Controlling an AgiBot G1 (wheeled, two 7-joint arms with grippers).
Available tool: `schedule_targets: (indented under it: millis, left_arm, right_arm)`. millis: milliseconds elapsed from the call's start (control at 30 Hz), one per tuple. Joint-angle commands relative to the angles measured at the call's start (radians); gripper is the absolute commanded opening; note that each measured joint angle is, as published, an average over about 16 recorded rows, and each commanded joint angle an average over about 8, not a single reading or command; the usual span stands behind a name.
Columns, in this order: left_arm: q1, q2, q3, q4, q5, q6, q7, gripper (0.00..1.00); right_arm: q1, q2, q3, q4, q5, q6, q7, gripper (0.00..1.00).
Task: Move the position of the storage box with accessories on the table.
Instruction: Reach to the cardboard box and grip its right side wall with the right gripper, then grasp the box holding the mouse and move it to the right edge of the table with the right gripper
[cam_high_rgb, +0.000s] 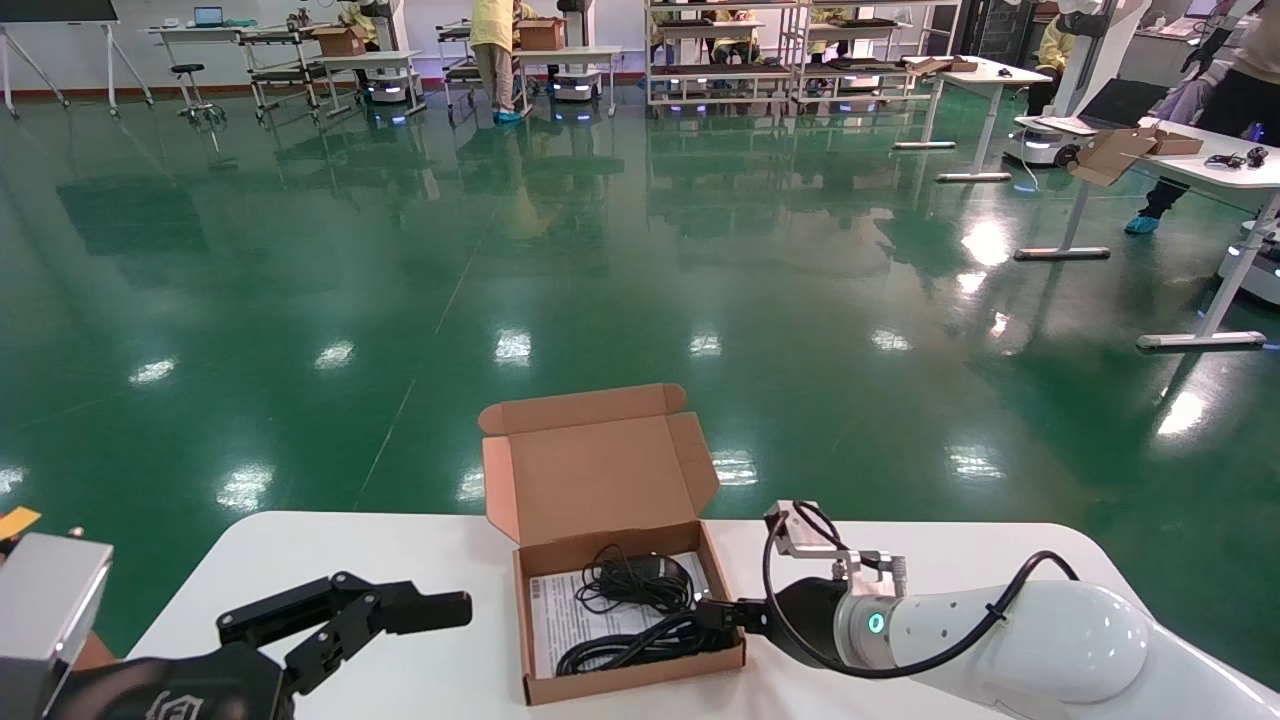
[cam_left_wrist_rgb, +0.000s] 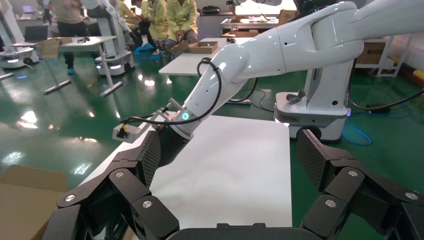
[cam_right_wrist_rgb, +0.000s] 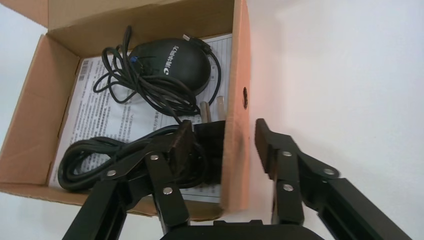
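The storage box (cam_high_rgb: 630, 685) lies open on the white table (cam_high_rgb: 430, 560), its lid (cam_high_rgb: 600, 475) standing up at the back. Inside are the accessories: a black mouse (cam_right_wrist_rgb: 170, 62), coiled black cables (cam_right_wrist_rgb: 100, 160) and a printed paper sheet (cam_right_wrist_rgb: 100, 110). My right gripper (cam_right_wrist_rgb: 223, 132) is open and straddles the box's right side wall (cam_right_wrist_rgb: 235, 100), one finger inside by the cables, one outside, with gaps on both sides. In the head view the right gripper (cam_high_rgb: 725, 612) sits at that wall. My left gripper (cam_left_wrist_rgb: 231, 157) hovers open and empty over the table's near left.
The table's far edge (cam_high_rgb: 900, 525) runs just behind the box, with green floor (cam_high_rgb: 600, 250) beyond. Distant desks (cam_high_rgb: 1210, 170), shelving and people stand across the room. My right arm (cam_high_rgb: 1020, 630) crosses the table's near right corner.
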Motion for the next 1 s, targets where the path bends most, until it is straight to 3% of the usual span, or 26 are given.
schedule_targets:
  millis: [33,1000]
  left_arm:
    - [0.0,0.0,0.0,0.0,0.0,0.0,0.0,1.0]
    - [0.0,0.0,0.0,0.0,0.0,0.0,0.0,1.0]
  right_arm:
    - [0.002,0.0,-0.003,-0.005,0.006,-0.002,-0.003,0.0]
    - [0.072,0.018,-0.016,-0.08,0.073,-0.066,-0.08,0.0]
